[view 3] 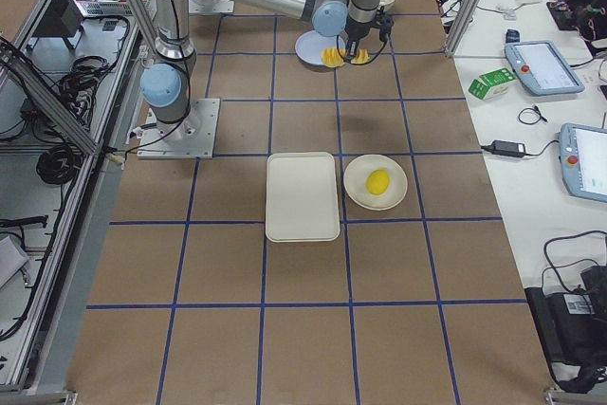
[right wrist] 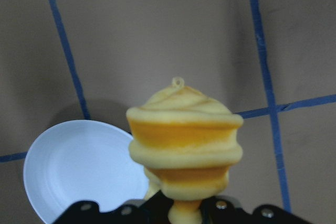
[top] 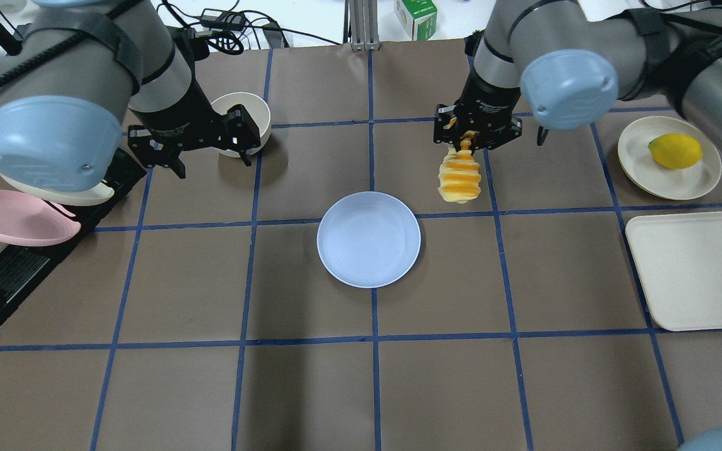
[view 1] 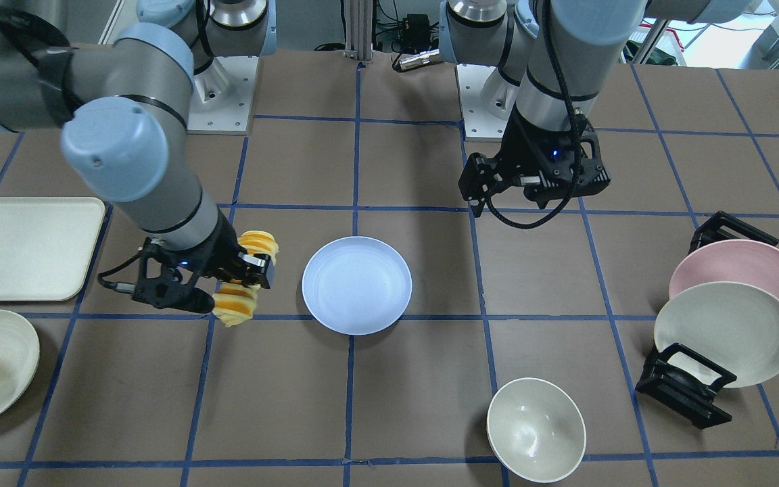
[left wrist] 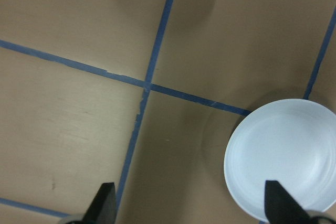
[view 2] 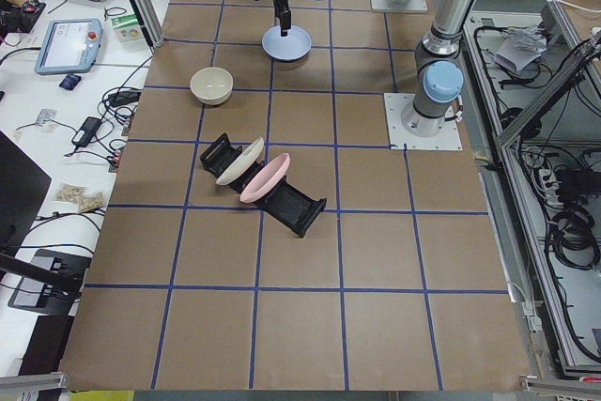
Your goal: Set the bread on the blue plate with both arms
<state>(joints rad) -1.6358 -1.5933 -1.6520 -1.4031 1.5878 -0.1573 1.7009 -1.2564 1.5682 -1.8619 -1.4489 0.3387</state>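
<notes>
The bread (top: 459, 178), a ridged orange-and-yellow loaf, hangs from my right gripper (top: 469, 141), which is shut around its middle and holds it above the table. It also shows in the front view (view 1: 235, 304) and the right wrist view (right wrist: 184, 140). The blue plate (top: 368, 239) lies empty at the table's middle, beside and below the bread; it shows in both wrist views (left wrist: 283, 161) (right wrist: 79, 166). My left gripper (top: 210, 160) is open and empty, hovering on the plate's other side (view 1: 531, 196), its fingertips (left wrist: 105, 203) wide apart.
A cream bowl (top: 245, 119) stands by the left gripper. A black rack (top: 16, 263) holds a pink plate (top: 16, 216) and a cream plate at the left. A lemon (top: 674, 150) on a cream plate (top: 699, 181) and a cream tray (top: 699, 269) are at the right.
</notes>
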